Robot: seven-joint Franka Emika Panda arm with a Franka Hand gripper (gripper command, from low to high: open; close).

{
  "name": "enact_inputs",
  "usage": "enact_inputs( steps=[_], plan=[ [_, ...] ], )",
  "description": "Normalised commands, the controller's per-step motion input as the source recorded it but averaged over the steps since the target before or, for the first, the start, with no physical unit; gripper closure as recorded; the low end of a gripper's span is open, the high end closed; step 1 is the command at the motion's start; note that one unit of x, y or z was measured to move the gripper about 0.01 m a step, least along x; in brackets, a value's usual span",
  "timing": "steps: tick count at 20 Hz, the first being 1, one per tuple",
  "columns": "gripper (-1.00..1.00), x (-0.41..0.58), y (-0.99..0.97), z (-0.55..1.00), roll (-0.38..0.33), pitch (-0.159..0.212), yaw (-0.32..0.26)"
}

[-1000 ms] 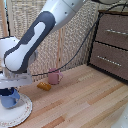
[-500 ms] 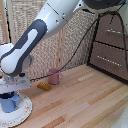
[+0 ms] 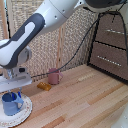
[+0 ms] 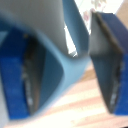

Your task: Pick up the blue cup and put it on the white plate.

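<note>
Wooden table [image 3: 85, 100]; blue cup [image 3: 11, 103] between jaws.

The cup [image 3: 11, 103] stands on the plate [image 3: 25, 113], with the mug [image 3: 54, 76] behind toward the exterior view's right.

Blue cup [image 3: 11, 103]; white plate [image 3: 20, 117] with faint speckled rim; pink mug [image 3: 54, 76]; white-and-grey arm [image 3: 35, 30]; blue gripper pads [image 4: 112, 65]; light wood table [image 3: 85, 100].
</note>
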Motion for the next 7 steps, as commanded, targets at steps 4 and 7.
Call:
enact_inputs(
  steps=[4, 7],
  plan=[
    [-1.00, 0.084, 0.00, 0.81, -0.021, -0.084, -0.035],
    [-1.00, 0.268, 0.00, 0.72, -0.020, -0.091, -0.006]
  ],
)
